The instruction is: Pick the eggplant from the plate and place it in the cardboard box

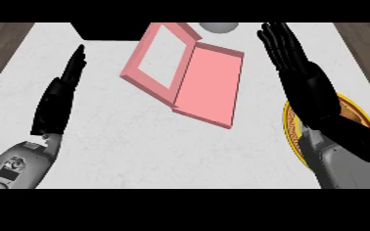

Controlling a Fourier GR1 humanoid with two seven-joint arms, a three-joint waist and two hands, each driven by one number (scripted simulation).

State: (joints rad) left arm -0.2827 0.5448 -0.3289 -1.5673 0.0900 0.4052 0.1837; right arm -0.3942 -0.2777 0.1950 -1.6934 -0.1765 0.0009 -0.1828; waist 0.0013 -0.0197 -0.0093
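A pink, flat box (209, 80) lies open in the middle of the white counter, its lid (155, 58) folded out to the left. A yellow-rimmed brown plate (291, 127) sits at the right edge, mostly hidden under my right forearm. No eggplant is visible; the arm covers the plate's middle. My right hand (289, 54) is open, fingers straight, stretched out above the counter to the right of the box. My left hand (61, 95) is open too, seen edge-on at the left, well apart from the box.
A black block (108, 29) stands at the counter's far edge, behind the box's lid. A grey rounded object (219, 27) lies at the far edge, right of it. Brown floor shows past both far corners.
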